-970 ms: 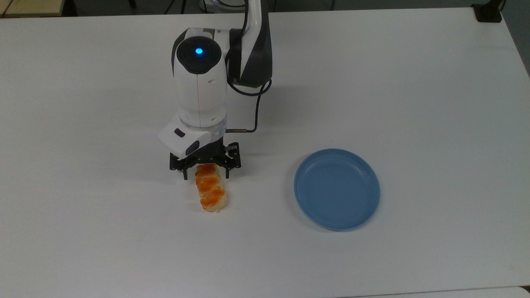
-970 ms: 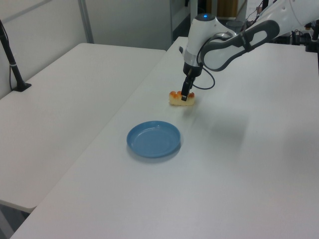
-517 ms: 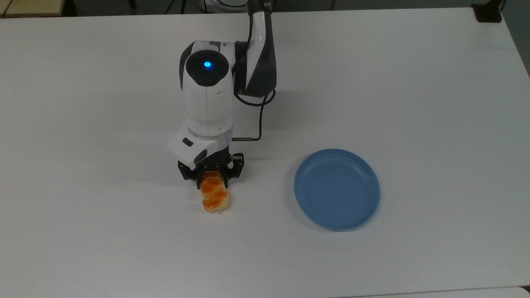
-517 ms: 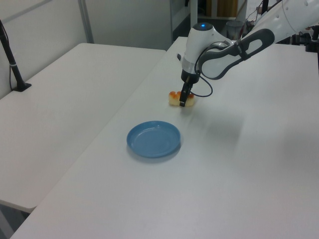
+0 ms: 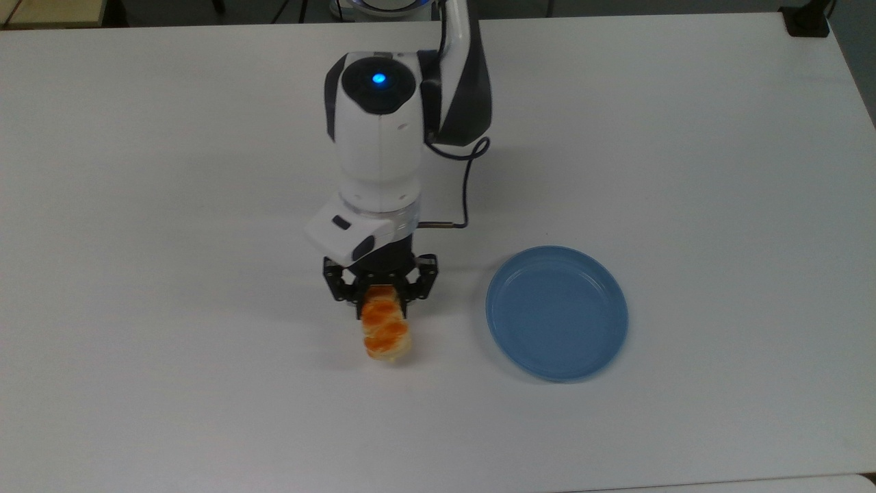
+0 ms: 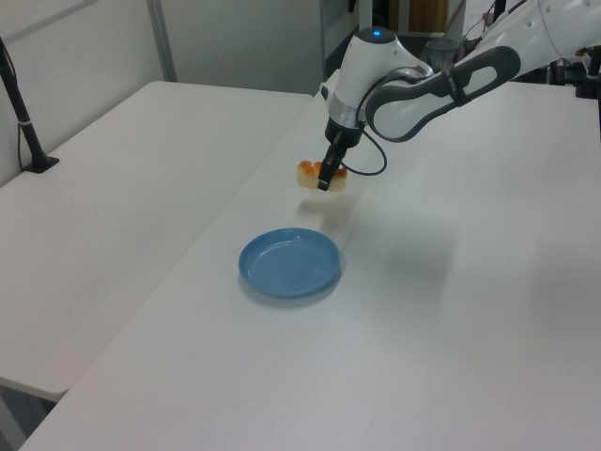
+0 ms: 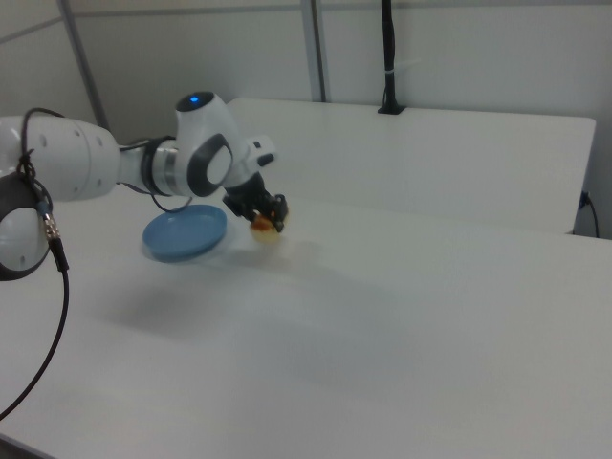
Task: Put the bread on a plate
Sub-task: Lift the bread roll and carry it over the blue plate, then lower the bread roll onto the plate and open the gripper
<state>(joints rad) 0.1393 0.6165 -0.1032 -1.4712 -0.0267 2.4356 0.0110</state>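
Observation:
The braided bread (image 5: 386, 333) hangs above the white table, held near its middle by my gripper (image 5: 380, 294), which is shut on it. Its glossy orange-brown top faces up and one end sticks out toward the top view's bottom. In the left view the bread (image 6: 309, 173) is lifted off the table, behind and above the plate (image 6: 289, 263), with the gripper (image 6: 326, 177) on it. The light-blue plate (image 5: 556, 312) lies empty to the top view's right of the bread. In the right view the bread (image 7: 265, 228) sits just right of the plate (image 7: 185, 232).
The white table (image 5: 684, 137) spreads wide on all sides of the plate. A black post base (image 5: 807, 20) stands at the top view's far right corner. In the left view a second white table (image 6: 113, 188) adjoins on the left, with a black pole (image 6: 23, 122).
The gripper has lifted the bread off the table and carried it toward the top view's right, closer to the plate. The plate has not moved.

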